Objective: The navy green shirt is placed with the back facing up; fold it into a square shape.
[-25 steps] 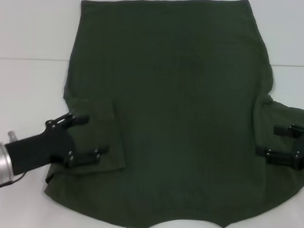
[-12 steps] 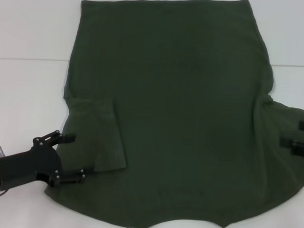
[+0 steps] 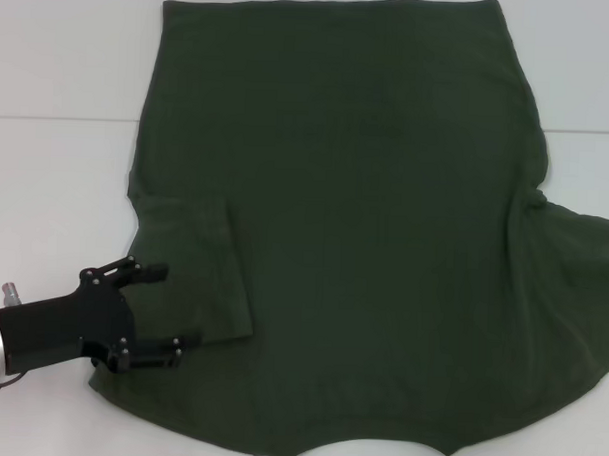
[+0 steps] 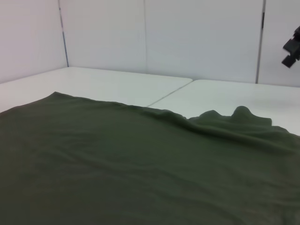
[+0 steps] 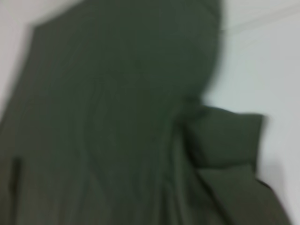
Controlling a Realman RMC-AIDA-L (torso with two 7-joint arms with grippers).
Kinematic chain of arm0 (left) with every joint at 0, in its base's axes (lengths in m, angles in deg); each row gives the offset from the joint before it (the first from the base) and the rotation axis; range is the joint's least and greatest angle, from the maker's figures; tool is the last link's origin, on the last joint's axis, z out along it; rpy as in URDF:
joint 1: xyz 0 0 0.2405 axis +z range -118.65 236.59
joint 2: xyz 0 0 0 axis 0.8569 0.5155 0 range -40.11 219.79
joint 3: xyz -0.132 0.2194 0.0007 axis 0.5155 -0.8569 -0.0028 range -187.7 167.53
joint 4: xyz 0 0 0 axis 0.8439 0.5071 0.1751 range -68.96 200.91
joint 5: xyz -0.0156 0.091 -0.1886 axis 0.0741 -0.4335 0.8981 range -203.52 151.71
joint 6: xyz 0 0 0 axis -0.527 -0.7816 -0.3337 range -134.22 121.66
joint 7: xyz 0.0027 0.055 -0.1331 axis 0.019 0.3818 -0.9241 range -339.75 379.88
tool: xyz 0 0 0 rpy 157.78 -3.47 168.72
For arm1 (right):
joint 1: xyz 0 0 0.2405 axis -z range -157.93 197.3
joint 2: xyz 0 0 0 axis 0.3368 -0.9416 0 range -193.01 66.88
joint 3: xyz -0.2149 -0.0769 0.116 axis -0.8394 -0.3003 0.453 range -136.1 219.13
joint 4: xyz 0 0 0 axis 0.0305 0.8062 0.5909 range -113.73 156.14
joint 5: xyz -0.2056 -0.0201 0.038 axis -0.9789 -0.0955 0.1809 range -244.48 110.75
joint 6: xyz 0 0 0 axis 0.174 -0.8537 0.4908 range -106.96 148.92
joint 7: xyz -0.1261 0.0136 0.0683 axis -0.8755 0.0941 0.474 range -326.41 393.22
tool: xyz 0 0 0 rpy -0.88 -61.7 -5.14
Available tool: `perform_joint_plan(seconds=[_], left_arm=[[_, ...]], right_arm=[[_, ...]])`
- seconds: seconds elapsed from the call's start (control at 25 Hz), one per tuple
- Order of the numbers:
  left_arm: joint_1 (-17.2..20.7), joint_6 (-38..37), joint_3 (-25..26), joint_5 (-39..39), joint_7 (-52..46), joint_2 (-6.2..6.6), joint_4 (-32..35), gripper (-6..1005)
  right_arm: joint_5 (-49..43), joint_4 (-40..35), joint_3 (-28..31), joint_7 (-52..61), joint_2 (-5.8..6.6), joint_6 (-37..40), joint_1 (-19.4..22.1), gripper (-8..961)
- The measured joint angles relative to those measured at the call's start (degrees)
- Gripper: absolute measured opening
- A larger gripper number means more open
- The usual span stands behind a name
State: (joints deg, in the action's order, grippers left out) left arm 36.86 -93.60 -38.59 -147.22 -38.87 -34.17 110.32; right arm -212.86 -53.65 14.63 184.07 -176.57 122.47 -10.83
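The left gripper (image 3: 146, 318) is seen with its fingers spread and empty, hovering at the near left edge of the navy green shirt (image 3: 375, 220), just beside the left sleeve (image 3: 193, 269), which has been folded inward onto the body. A second ago the fingers were farther over that sleeve; since then they have been drawn back toward the edge. The right gripper (image 4: 292, 46), beside the right sleeve (image 3: 573, 287) a moment ago, has been withdrawn from the head view; whether it is spread or pressed together cannot be told. The shirt is spread flat on the white table (image 3: 56, 179), plain side up. The right sleeve is left unfolded, so the sleeve stage is judged half done.
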Motion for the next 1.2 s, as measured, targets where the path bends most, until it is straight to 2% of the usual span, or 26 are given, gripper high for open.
perform_joint_plan(seconds=[0.12, 0.24, 0.36, 0.48, 0.64, 0.88, 1.04, 1.2], left_arm=[[-0.11, -0.07, -0.19, -0.41, 0.82, -0.01, 0.00, 940], [0.17, -0.20, -0.02, -0.43, 1.45, -0.04, -0.01, 939], [0.30, -0.39, 0.36, -0.42, 1.49, -0.03, -0.11, 939], [0.34, -0.45, 0.38, -0.47, 1.90, -0.06, -0.32, 939], [0.34, -0.02, 0.39, -0.15, 2.87, -0.09, -0.74, 938], [-0.01, 0.19, 0.38, -0.04, 2.88, -0.09, -0.85, 937], [-0.22, 0.23, 0.38, 0.03, 2.87, -0.09, -0.86, 937], [-0.34, 0.74, 0.38, 0.16, 2.85, -0.09, -0.86, 936]], right_arm=[[-10.59, 0.00, -0.16, 1.70, -0.37, -0.19, -4.36, 902], [-14.28, 1.27, -1.77, 1.83, -1.09, -2.31, -6.49, 897], [-14.95, 4.63, -4.75, 2.40, -1.30, -6.55, -7.42, 895], [-15.66, 9.99, -7.09, 2.78, -0.70, -11.57, -8.37, 895], [-15.51, 15.38, -7.47, 2.30, 0.07, -17.52, -9.67, 885], [-15.19, 21.30, -9.20, 1.48, 0.21, -26.80, -10.30, 869], [-13.96, 26.16, -9.27, 0.16, 0.40, -30.48, -10.93, 859], [-12.79, 27.72, -9.32, -0.86, 0.15, -31.89, -11.36, 849]])
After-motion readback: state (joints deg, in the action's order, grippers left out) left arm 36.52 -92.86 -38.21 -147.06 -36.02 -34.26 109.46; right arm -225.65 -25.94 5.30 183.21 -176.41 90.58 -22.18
